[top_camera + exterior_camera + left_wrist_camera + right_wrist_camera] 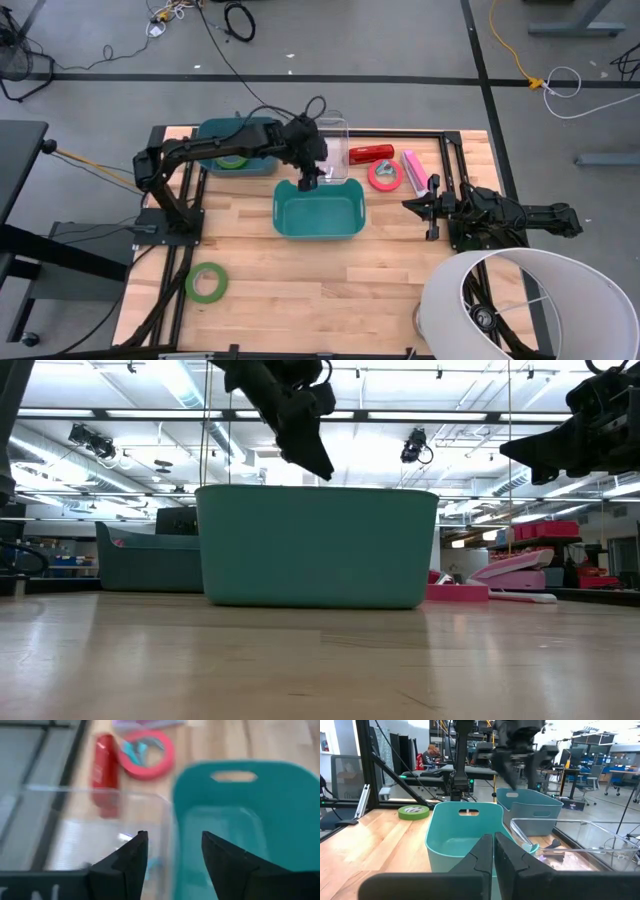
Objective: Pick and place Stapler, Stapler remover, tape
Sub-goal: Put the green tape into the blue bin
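My left gripper (308, 182) hangs open over the far rim of the teal bin (315, 212), with nothing between its fingers (135, 852). Beyond it a red stapler (105, 770) lies on the table beside a pinkish-red tape roll (148, 752). A small teal stapler remover (134, 749) lies inside that ring. A pink stapler (413, 170) lies to their right. One green tape roll (206, 282) lies flat near the table's left front, and another (232, 160) sits in the grey-blue bin (215, 132). My right gripper (493, 845) waits shut at the table's right side.
A clear plastic container (337, 150) stands just behind the teal bin, right under my left gripper's far side. A white lampshade (520, 300) covers the table's near right corner. Bare wood lies in front of the teal bin.
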Available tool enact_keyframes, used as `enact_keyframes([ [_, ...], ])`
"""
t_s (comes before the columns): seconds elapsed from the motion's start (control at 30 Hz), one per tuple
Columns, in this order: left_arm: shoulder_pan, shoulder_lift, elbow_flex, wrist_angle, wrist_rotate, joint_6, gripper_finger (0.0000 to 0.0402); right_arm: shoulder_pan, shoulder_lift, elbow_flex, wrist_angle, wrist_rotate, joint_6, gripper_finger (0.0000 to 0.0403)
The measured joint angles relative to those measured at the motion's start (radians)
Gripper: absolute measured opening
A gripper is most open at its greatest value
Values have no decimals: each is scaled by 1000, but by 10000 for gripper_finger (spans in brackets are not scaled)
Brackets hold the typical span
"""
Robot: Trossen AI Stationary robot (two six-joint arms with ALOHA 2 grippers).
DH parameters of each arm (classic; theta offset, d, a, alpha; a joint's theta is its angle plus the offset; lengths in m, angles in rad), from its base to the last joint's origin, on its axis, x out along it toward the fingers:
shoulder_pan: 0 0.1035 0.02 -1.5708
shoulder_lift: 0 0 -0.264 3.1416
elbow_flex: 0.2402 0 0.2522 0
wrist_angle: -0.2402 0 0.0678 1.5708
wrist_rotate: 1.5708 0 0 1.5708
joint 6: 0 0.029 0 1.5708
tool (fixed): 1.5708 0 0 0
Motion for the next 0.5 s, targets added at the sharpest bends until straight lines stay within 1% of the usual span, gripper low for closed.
enact_keyframes([
  [0.2, -77, 1, 0, -74, 5, -37, 163, 0, 0, 0, 0, 0, 0, 18],
  [0.3, -104, 1, 0, -73, -20, -80, 151, 0, 0, 0, 0, 0, 0, 18],
  [0.5, -156, 1, 0, -87, -32, -128, 124, 0, 0, 0, 0, 0, 0, 18],
])
